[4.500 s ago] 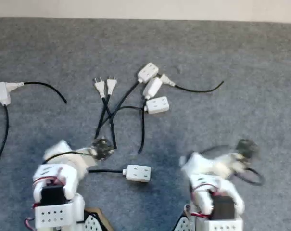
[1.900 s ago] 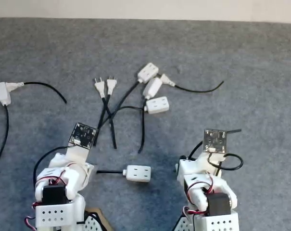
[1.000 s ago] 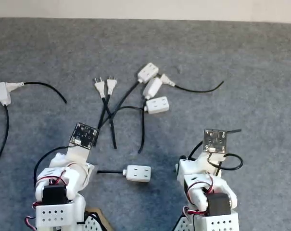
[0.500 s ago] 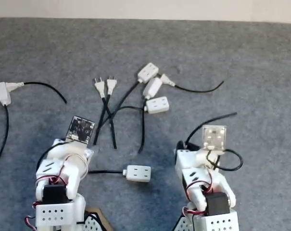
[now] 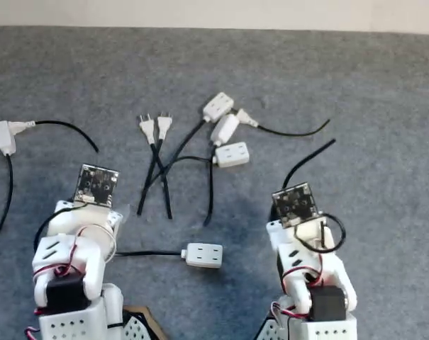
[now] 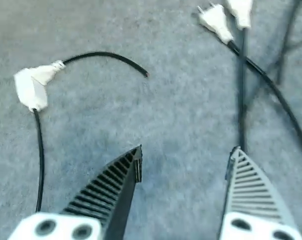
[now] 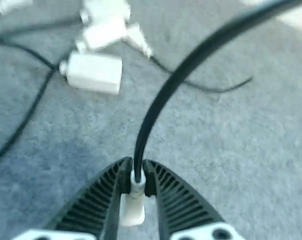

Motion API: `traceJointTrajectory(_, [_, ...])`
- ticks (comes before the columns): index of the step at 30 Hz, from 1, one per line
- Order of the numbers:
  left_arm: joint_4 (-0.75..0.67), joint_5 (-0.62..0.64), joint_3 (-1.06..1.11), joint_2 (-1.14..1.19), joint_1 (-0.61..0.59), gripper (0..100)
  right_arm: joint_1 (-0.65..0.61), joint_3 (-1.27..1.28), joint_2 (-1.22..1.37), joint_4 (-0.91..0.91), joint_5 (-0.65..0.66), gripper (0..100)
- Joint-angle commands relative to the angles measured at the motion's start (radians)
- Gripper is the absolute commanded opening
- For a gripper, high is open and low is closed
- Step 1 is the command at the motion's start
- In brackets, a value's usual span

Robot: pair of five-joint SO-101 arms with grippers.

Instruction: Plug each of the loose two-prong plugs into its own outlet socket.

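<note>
1. Carpet [image 5: 384, 85], grey and short-piled, covers the whole surface. Scattered on it are white hard-plastic sockets and plugs on thin, rubbery black cords.
2. The right gripper [image 7: 136, 169] has its black ribbed fingers [image 7: 93, 202] squeezed together on a white plug [image 7: 132, 210], a small rounded stub of plastic held between the pads.
3. That plug's long axis runs in line with the fingers, with the cord end pointing away from the arm; I can't make out its prongs. Its black cord [image 7: 190, 65] leaves at the fingertips and arcs off toward the far right, ending in a free tip.
4. The left gripper [image 6: 186, 152] hangs with its two wedge-shaped, ridged fingers [image 6: 113, 192] spread wide apart, with only carpet between them.
5. The two loose plugs [image 5: 147, 129] lie side by side beyond the left arm. Their prongs point away from the arms, and their cords trail back toward the arms and cross.
6. The near socket [image 5: 203, 254], a rounded rectangular block, lies between the two arm bases. Its long axis runs across the table and its cord leads toward the left arm.
7. The middle socket [image 5: 232, 154] sits farther out, lying crosswise too. Just beyond it two slanted sockets [image 5: 218, 106] lie close together, and a small angled plug [image 5: 244, 117] touches the end of one.
8. The far-left socket [image 5: 3, 137] lies well apart from the rest, with a side plug [image 5: 19, 127] seated in it.
</note>
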Motion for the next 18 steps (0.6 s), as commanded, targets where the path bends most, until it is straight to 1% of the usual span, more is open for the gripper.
traceJointTrajectory(1, [0.054,0.008,-0.074,0.015,0.027,28,0.013,-0.125,0.053,0.087,-0.035,0.4])
traceJointTrajectory(4, [0.026,0.011,-0.09,0.088,0.028,28,0.013,-0.174,0.159,0.077,-0.041,0.4])
traceJointTrajectory(7, [0.02,0.012,-0.173,0.222,0.03,28,0.013,-0.289,0.323,0.073,-0.049,0.4])
traceJointTrajectory(10, [0.02,0.014,-0.291,0.398,0.03,28,-0.013,-0.458,0.539,0.079,-0.12,0.4])
traceJointTrajectory(13, [0.018,0.055,-0.397,0.595,0.027,28,-0.101,-0.59,0.777,0.079,-0.195,0.4])
traceJointTrajectory(15, [0.012,0.091,-0.447,0.707,0.022,28,-0.163,-0.653,0.911,0.077,-0.272,0.4])
traceJointTrajectory(18, [-0.006,0.126,-0.492,0.814,0.002,28,-0.263,-0.687,1.017,0.062,-0.41,0.4])
